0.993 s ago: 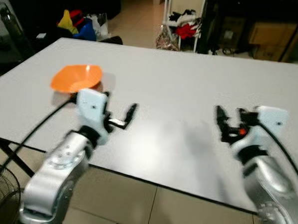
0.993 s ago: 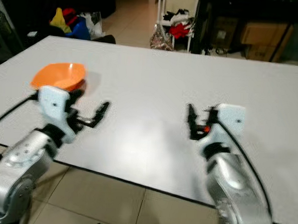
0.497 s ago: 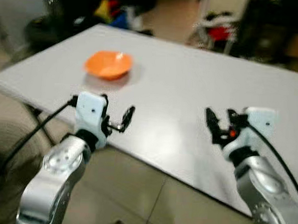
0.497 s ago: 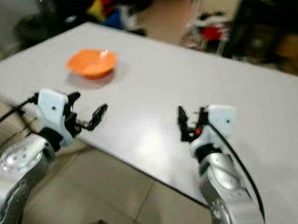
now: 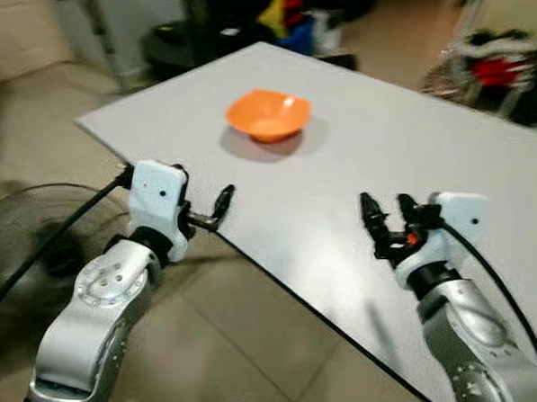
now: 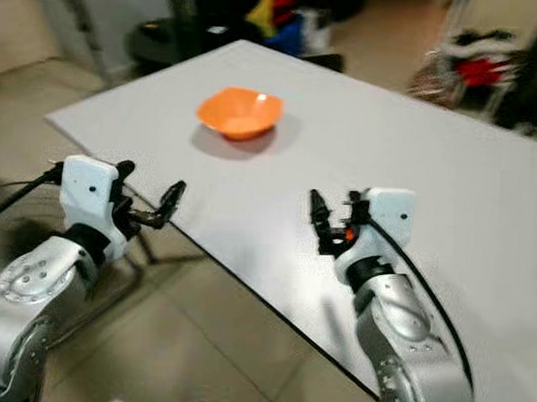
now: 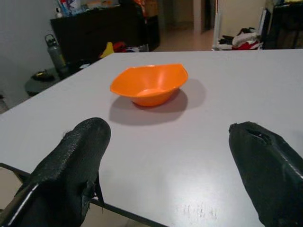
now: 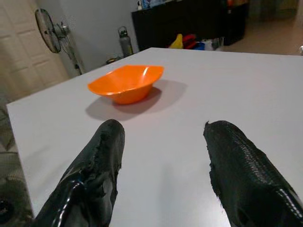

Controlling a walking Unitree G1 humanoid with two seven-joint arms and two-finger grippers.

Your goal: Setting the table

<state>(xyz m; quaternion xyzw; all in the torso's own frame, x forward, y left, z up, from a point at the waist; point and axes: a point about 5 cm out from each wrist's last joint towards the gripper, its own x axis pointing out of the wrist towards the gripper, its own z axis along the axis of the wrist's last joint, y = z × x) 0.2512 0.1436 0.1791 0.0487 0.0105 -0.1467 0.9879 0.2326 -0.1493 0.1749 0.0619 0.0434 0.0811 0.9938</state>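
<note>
one orange bowl (image 5: pixel 267 115) on table (image 5: pixel 388 162) | beyond both fingers | left fingers (image 7: pixel 80 156) spread | right fingers (image 8: pixel 104 156) spread

No readable text, label or number appears anywhere.

The table (image 5: pixel 450 165) runs off the right edge of both eye views, so its far right corner cannot be seen. The coloured heap (image 5: pixel 291 22) on the floor behind it and the red clutter (image 5: pixel 496 64) at the upper right are too blurred to identify. Both silver arms are cut off at the bottom edge.
</note>
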